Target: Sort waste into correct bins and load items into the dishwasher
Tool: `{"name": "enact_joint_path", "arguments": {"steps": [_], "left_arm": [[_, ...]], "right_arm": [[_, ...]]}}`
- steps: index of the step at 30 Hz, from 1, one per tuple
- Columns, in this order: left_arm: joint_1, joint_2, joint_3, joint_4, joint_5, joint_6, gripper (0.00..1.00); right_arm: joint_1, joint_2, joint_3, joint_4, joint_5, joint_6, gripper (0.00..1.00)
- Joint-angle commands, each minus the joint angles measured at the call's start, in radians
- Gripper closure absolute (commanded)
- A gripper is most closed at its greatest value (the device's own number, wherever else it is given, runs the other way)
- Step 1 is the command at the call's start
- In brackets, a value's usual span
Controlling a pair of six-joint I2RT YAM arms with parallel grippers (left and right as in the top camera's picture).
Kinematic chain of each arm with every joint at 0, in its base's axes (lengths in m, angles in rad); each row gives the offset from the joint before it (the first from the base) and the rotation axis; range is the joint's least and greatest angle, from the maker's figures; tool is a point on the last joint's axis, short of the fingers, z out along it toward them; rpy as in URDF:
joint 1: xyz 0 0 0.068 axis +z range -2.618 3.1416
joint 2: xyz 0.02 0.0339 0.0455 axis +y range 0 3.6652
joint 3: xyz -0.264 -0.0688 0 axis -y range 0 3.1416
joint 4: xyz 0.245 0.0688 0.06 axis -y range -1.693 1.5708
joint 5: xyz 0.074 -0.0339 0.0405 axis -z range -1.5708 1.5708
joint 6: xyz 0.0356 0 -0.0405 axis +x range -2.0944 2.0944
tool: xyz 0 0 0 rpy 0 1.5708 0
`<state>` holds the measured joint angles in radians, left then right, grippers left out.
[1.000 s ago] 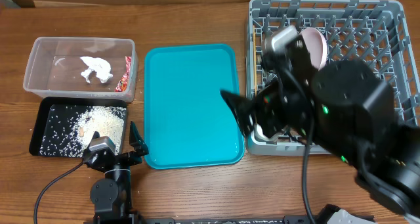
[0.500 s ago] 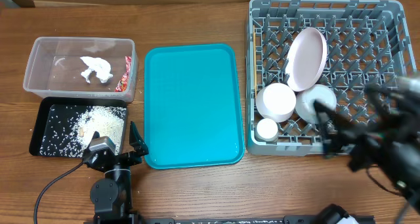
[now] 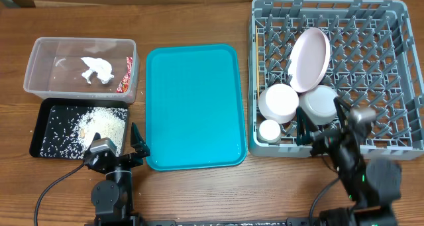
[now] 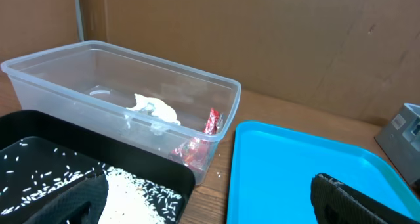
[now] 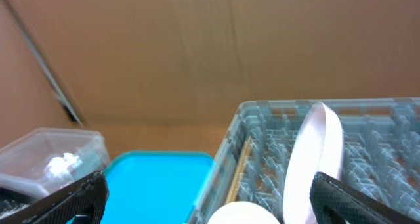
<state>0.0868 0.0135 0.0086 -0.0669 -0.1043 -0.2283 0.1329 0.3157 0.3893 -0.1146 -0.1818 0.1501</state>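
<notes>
The clear tub (image 3: 40, 54) holds the crumpled napkin (image 3: 97, 68) and the red wrapper (image 3: 124, 77). The black tray (image 3: 46, 136) holds the rice (image 3: 103, 123). The grey rack (image 3: 391, 60) holds the pink plate (image 3: 310, 59) on edge, two bowls (image 3: 279, 102) (image 3: 319, 103), the small cup (image 3: 269, 130) and the chopsticks (image 3: 256, 47) along its left wall. My left gripper (image 3: 118, 150) is open and empty at the front, between black tray and teal tray. My right gripper (image 3: 326, 138) is open and empty at the rack's front edge.
A large teal serving tray (image 3: 192, 107) lies between the bins and the rack. The left wrist view shows the tub (image 4: 98, 73), the black tray (image 4: 138, 161) and the teal tray (image 4: 295, 165). The right wrist view shows the plate (image 5: 315, 158) and the rack (image 5: 387, 138).
My right arm has left the rack's front left, swung out to the right, and now sits low at the rack's front edge. The left arm has not moved.
</notes>
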Motion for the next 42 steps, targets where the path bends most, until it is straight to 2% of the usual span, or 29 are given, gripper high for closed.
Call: {"name": "enact_joint_path", "arguments": {"steps": [1,4,9,12,20,42], "left_arm": [[0.006,-0.009,-0.004,0.001,0.001,0.012,0.00],[0.006,-0.009,-0.004,0.001,0.001,0.012,0.00],[0.006,-0.009,-0.004,0.001,0.001,0.012,0.00],[0.006,-0.009,-0.004,0.001,0.001,0.012,0.00],[0.006,-0.009,-0.004,0.001,0.001,0.012,0.00],[0.006,-0.009,-0.004,0.001,0.001,0.011,0.00]], "right_arm": [[-0.028,-0.184,-0.137,0.035,-0.048,0.061,0.00],[-0.034,-0.317,-0.230,0.027,-0.048,0.060,0.00],[-0.033,-0.313,-0.297,0.062,0.006,0.060,0.00],[-0.034,-0.313,-0.388,0.169,0.049,0.060,0.00],[-0.031,-0.313,-0.381,0.040,0.073,0.060,0.00],[-0.031,-0.312,-0.381,0.041,0.073,0.060,0.00]]}}
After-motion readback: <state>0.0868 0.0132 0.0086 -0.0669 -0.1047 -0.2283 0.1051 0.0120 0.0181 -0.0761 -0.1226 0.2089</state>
